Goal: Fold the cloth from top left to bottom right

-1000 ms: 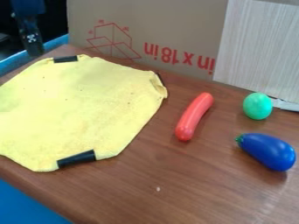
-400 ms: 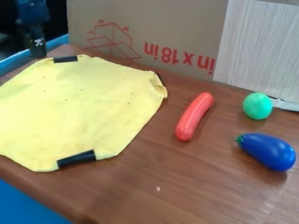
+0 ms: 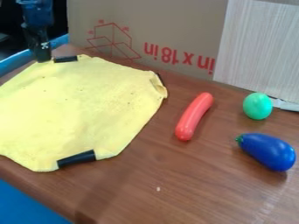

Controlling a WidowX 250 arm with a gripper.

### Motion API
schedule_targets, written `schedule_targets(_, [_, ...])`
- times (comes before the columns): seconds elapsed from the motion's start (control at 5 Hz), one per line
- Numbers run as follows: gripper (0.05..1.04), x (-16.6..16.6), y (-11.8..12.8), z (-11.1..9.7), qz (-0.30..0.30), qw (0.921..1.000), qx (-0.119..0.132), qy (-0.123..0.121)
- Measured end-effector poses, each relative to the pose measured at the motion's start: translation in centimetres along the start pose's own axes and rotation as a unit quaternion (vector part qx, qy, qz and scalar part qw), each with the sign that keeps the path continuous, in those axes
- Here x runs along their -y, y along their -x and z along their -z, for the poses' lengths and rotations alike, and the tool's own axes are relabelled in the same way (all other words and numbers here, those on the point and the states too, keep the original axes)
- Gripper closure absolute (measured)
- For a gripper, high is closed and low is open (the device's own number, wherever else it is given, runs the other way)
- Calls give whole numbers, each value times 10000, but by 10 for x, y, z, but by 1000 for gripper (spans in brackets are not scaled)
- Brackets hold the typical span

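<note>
my gripper [image 3: 43, 59] hangs at the far left edge of the yellow cloth [image 3: 76, 105], beside a black strip [image 3: 65, 59]; whether my jaws are parted or together, i cannot tell. the cloth lies spread across the wooden table [image 3: 192, 183], left of a red sausage-shaped toy [image 3: 194, 116].

On the brown table [image 3: 204, 188] lie cloth [image 3: 76, 109], red sausage [image 3: 194, 116], green egg [image 3: 257, 106], blue eggplant [image 3: 267, 152].
</note>
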State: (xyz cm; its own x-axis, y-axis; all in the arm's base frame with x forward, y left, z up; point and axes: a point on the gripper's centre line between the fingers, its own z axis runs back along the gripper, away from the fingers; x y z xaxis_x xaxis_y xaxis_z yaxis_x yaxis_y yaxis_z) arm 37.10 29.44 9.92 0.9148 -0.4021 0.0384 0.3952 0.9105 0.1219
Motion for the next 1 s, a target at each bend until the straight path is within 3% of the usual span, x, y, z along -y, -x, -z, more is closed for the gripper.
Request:
schedule_targets(0.4, [83, 3, -4, 21, 110, 9999, 108, -65])
schedule_targets(1.0, [83, -6, -16, 20, -84, 9998, 28, -175])
